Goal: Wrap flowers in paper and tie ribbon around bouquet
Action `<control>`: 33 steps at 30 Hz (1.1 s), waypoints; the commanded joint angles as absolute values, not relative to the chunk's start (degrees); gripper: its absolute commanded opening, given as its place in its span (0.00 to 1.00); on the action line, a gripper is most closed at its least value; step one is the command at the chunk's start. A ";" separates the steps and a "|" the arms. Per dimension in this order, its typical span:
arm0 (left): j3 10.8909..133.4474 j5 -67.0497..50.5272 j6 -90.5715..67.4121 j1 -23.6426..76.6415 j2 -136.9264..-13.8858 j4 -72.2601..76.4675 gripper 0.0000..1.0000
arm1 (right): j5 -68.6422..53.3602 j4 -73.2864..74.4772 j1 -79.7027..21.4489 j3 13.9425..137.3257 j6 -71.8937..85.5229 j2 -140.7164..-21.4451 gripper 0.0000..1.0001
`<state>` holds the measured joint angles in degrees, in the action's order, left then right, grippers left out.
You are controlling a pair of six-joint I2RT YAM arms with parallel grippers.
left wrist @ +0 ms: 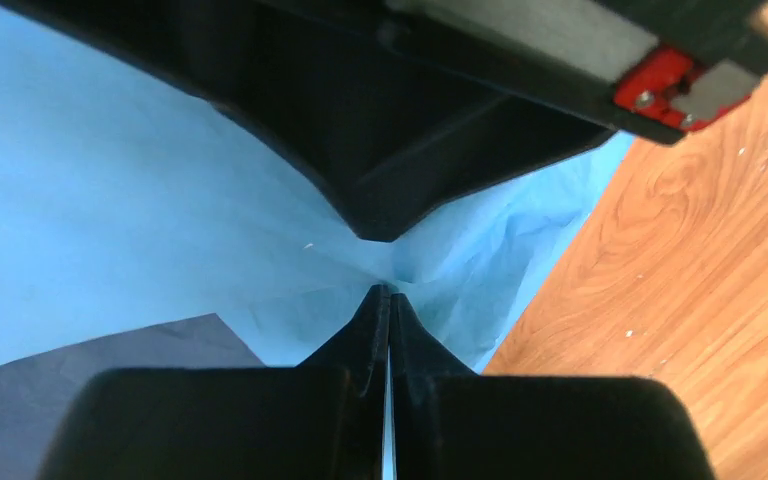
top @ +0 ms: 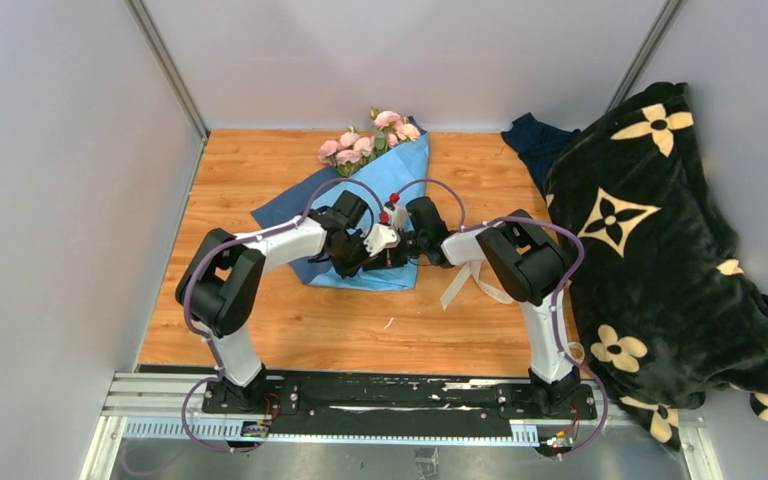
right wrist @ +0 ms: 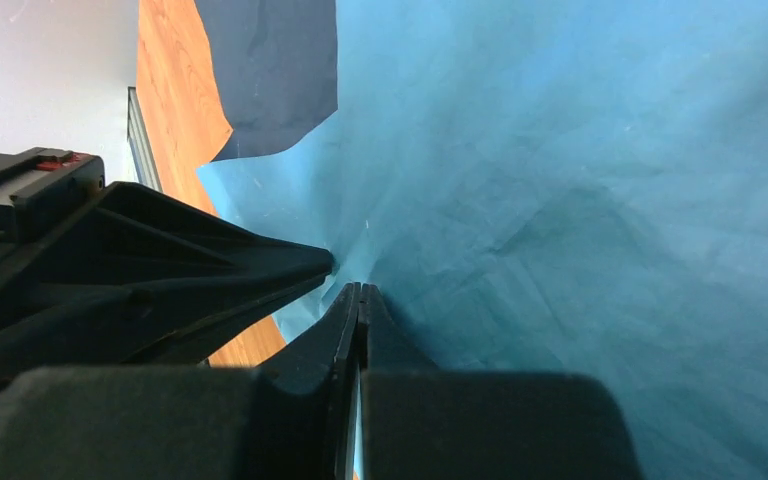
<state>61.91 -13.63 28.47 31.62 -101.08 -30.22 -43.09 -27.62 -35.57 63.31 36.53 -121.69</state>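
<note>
Pale pink flowers (top: 365, 140) poke out of the far end of the light blue paper (top: 392, 180), which lies folded over their stems from one side only across the table's middle. My left gripper (top: 388, 258) (left wrist: 391, 292) and right gripper (top: 406, 255) (right wrist: 360, 290) meet tip to tip at the bundle's near end. Both are shut, the right one pressing the paper (left wrist: 160, 200) (right wrist: 580, 200) down. A darker slate face of the sheet (left wrist: 90, 380) (right wrist: 270, 70) shows at one corner. The cream ribbon (top: 460, 283) lies limp on the wood under my right arm. The stems are hidden.
A black blanket with cream flower shapes (top: 660, 250) is heaped along the right side, with a dark blue cloth (top: 535, 140) behind it. Grey walls close in the wooden table (top: 290, 330) on the left and at the back.
</note>
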 commanded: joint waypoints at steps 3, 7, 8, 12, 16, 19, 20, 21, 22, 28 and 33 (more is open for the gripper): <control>55.86 -11.22 39.92 31.99 -101.24 -33.57 0.00 | -36.69 -16.72 -35.34 59.82 34.12 -126.10 0.00; 53.29 -11.85 45.22 31.67 -100.07 -38.59 0.00 | -36.39 -15.43 -35.34 60.41 33.47 -126.31 0.00; 52.58 -12.05 46.73 31.64 -98.83 -40.18 0.00 | -36.04 -14.99 -35.40 60.61 33.22 -126.17 0.00; 49.96 -9.36 51.08 31.64 -96.01 -43.87 0.00 | -35.43 -13.10 -35.38 61.29 32.35 -126.20 0.00; 47.65 -5.15 53.37 31.12 -95.17 -44.89 0.00 | -35.00 -12.13 -35.35 61.70 31.82 -126.15 0.00; 46.68 -3.22 53.89 30.33 -94.74 -45.16 0.00 | -34.84 -11.45 -35.41 61.94 31.49 -126.04 0.00; 46.29 -2.41 54.21 29.91 -94.51 -45.86 0.00 | -34.84 -11.12 -35.37 62.08 31.30 -126.04 0.00; 45.72 -1.83 54.56 29.41 -93.86 -46.61 0.00 | -34.66 -10.58 -35.37 62.20 31.12 -126.04 0.00; 44.66 -1.35 54.96 29.03 -92.84 -46.93 0.00 | -34.41 -10.17 -35.40 62.41 30.98 -126.04 0.00; 42.49 1.01 55.92 21.74 -85.45 -48.93 0.00 | -34.11 -8.69 -35.34 63.45 30.19 -126.38 0.00; 58.50 -16.85 37.02 -0.69 -85.09 -48.52 0.27 | -33.38 -7.86 -35.51 63.81 29.72 -126.10 0.00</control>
